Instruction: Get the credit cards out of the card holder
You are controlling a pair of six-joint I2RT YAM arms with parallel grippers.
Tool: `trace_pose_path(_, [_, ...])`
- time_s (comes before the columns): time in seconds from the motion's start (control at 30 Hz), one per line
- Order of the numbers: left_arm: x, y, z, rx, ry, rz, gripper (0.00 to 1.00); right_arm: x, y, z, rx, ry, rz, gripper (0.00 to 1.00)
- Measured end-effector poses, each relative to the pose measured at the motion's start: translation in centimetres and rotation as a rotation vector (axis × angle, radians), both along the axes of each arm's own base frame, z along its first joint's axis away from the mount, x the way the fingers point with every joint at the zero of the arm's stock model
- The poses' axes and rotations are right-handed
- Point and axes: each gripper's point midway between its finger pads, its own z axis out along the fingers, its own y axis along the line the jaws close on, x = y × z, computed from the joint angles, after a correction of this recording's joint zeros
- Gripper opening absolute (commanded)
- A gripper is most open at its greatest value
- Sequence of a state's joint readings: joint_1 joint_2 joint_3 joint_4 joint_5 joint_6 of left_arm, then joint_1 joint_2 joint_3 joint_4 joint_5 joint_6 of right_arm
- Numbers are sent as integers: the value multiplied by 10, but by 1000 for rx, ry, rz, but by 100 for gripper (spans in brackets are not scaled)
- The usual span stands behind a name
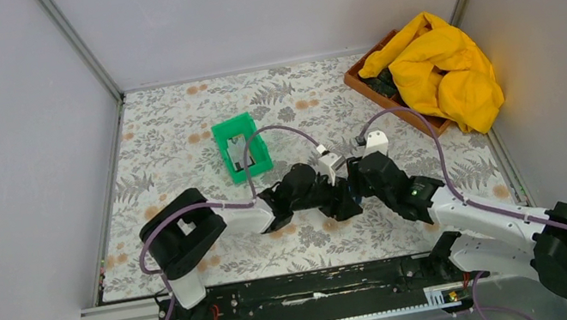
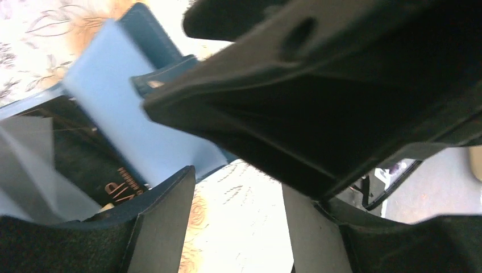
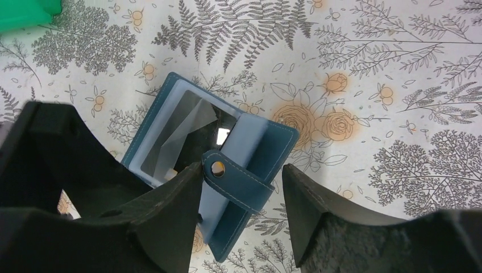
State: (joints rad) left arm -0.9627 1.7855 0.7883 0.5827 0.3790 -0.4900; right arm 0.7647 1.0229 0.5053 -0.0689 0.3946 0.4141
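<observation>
Likely pinning card holder [image 3: 258, 142] open with spread left hand [image 2: 237, 182]; straddling tab [image 3: 236, 179] with spread right hand [image 3: 241, 170] to free cards [image 2: 85, 153].

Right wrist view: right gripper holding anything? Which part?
Nothing held. The right gripper is open, its jaws straddling the tab end of the steel-blue bifold card holder, which lies open on the floral tablecloth.

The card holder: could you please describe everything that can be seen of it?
The card holder is a steel-blue, stitched, leather-like bifold lying open on the floral tablecloth. One half shows a clear window pocket; a paler blue inner panel stands raised. Its closing tab, with a snap, lies inside the open right tool. Contact is unclear.
</observation>
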Motion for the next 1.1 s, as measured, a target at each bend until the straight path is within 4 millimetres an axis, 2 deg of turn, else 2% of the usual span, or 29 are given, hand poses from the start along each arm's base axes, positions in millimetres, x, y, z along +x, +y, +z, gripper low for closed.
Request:
trace_pose_path(0.2, [-2, -14, -1, -9, -15, -33, 65, 1, -13, 0, -30, -2, -47, 60])
trace_pose_path(0.3, [-1, -17, -5, -9, -18, -37, 65, -1, -19, -1, -47, 4, -58, 53])
trace_pose_path(0.4, [0, -17, -14, 5, -12, -37, 65, -1, -16, 4, -30, -6, -50, 48])
trace_pose_path(0.57, [-4, -15, -28, 39, 7, -40, 64, 8, -2, 24, 23, -48, -28, 19])
trace_pose_path(0.63, [-6, -16, -27, 38, 6, -45, 64, 11, 4, 29, 47, -59, -19, 12])
trace_pose_path(0.73, [-7, -15, -30, 46, 8, -46, 64, 14, 8, 25, 47, -50, -14, 5])
trace_pose_path(0.87, [-7, -11, -33, 58, 11, -42, 64, 14, 9, 15, 41, -17, -13, 0])
trace_pose_path(1.1, [-4, -5, -36, 74, 11, -16, 64, 14, 19, 2, 135, 31, -13, 0])
